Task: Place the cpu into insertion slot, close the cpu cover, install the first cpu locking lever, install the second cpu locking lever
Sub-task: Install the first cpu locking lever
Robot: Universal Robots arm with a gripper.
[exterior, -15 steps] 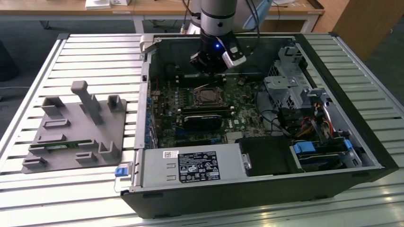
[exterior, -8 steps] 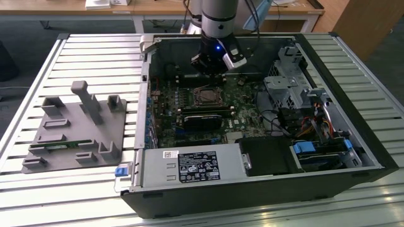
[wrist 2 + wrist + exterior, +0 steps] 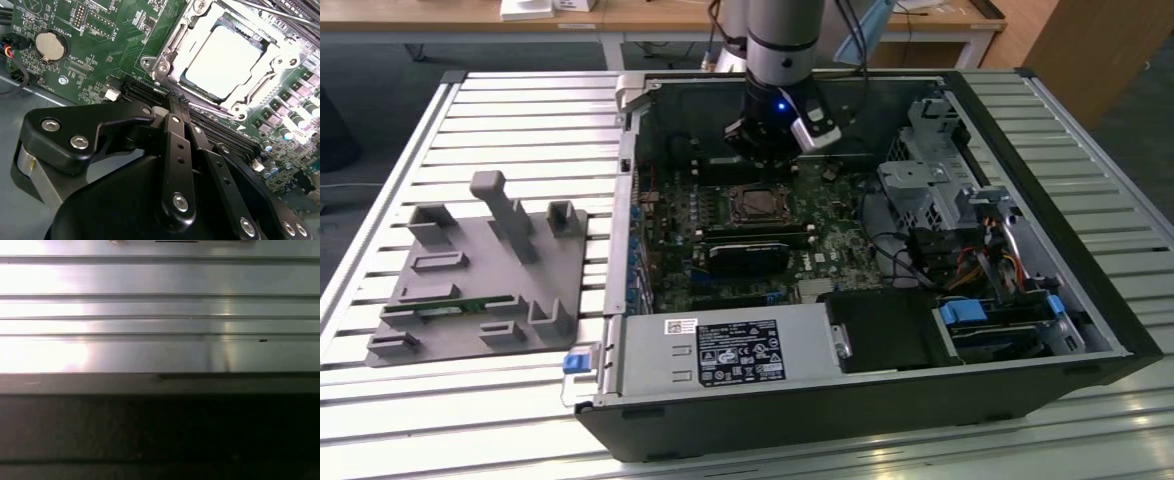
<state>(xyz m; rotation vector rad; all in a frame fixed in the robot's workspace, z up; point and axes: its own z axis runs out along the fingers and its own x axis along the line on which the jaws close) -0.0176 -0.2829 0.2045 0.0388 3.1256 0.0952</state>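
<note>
Green circuit board (image 3: 100, 30) rings the pale square cpu (image 3: 227, 57); pincer (image 3: 175, 107) closed, empty.

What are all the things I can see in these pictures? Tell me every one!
Pale silvery square cpu: one, lying in its socket on the board, under the cover.
Thin silvery metal cpu cover: one, framing the chip.
Green circuit board: one, inside the case.
Round silver coin battery: one, on the board, apart from the socket.
Open black computer case: one, on the slatted table.
Silvery slatted metal table: one, under everything.
Grey plastic holder block: one, on the table at the exterior view's left.
Silvery labelled power box: one, at the case's near edge.
Black robot gripper: one, jaws together, hanging just beside the socket.
</note>
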